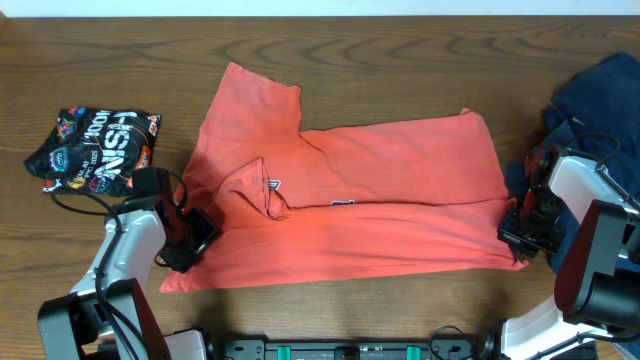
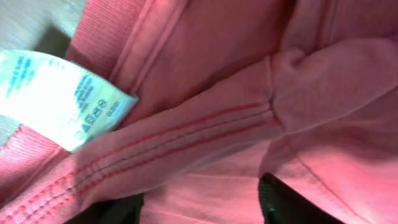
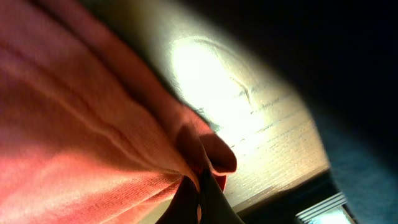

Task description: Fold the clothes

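Observation:
The coral-red T-shirt [image 1: 350,200] lies spread across the middle of the table, with its upper part folded down and a sleeve lying over its left half. My left gripper [image 1: 192,238] is at the shirt's lower left edge. In the left wrist view its fingers [image 2: 202,194] are apart, with shirt fabric [image 2: 205,74] and a stitched hem lying between them. My right gripper [image 1: 520,235] is at the shirt's lower right corner. In the right wrist view it [image 3: 200,182] is shut, pinching a fold of the red cloth [image 3: 74,124]. The dark navy garment [image 1: 600,90] lies bunched at the far right.
A small black bundle with white and orange lettering [image 1: 95,150] lies at the left, just above my left arm. A white care label [image 2: 56,93] shows inside the shirt. The wooden table [image 1: 400,60] shows behind the shirt. The table's front edge is close to both arms.

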Controlling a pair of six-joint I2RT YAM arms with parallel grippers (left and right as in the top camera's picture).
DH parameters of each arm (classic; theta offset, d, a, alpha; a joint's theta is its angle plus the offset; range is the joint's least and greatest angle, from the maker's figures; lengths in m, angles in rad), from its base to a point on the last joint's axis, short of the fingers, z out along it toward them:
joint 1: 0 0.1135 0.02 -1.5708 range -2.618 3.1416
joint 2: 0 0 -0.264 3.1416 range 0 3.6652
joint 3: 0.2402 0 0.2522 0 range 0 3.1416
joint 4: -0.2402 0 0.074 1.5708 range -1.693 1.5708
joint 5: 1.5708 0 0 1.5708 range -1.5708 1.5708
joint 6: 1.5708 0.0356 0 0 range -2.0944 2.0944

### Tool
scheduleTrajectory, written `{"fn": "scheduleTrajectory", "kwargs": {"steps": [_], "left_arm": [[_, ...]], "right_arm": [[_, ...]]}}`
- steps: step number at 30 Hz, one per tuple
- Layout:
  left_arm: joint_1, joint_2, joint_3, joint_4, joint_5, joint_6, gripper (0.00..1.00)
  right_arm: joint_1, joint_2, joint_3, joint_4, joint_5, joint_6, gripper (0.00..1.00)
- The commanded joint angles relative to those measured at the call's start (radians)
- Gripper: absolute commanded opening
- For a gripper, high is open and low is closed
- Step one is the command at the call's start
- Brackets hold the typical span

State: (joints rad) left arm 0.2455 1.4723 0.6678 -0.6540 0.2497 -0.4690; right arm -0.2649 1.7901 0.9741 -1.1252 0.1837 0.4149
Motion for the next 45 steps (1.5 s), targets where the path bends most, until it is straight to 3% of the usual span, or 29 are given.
{"fn": "scheduleTrajectory", "kwargs": {"steps": [1,6,9,17,21,25,32,38,45], "left_arm": [[0.018,0.007,0.012,-0.009,-0.074,0.070,0.68],[0.017,-0.079,0.097,-0.050,-0.068,0.109,0.69],[0.017,-0.132,0.140,-0.040,-0.021,0.148,0.68],[-0.024,-0.126,0.238,0.084,0.024,0.222,0.74],[-0.102,-0.030,0.356,0.133,0.023,0.326,0.77],[-0.148,0.136,0.514,0.168,0.022,0.421,0.87],[-0.153,0.454,0.739,0.291,0.024,0.429,0.89],[-0.153,0.633,0.801,0.397,0.023,0.451,0.89],[-0.169,0.722,0.801,0.457,0.027,0.454,0.88]], "right_arm": [[-0.003,-0.027,0.006,0.013,0.036,0.033,0.02],[-0.003,-0.083,0.075,0.050,0.028,0.034,0.07],[-0.002,-0.125,0.139,0.120,-0.014,0.026,0.19],[0.018,-0.176,0.204,0.269,-0.380,-0.198,0.31],[0.051,-0.176,0.203,0.253,-0.428,-0.285,0.36],[0.082,-0.176,0.203,0.250,-0.423,-0.285,0.36],[0.108,-0.176,0.203,0.216,-0.423,-0.282,0.37],[0.109,-0.176,0.203,0.197,-0.423,-0.281,0.37],[0.109,-0.176,0.203,0.203,-0.423,-0.274,0.38]]}}
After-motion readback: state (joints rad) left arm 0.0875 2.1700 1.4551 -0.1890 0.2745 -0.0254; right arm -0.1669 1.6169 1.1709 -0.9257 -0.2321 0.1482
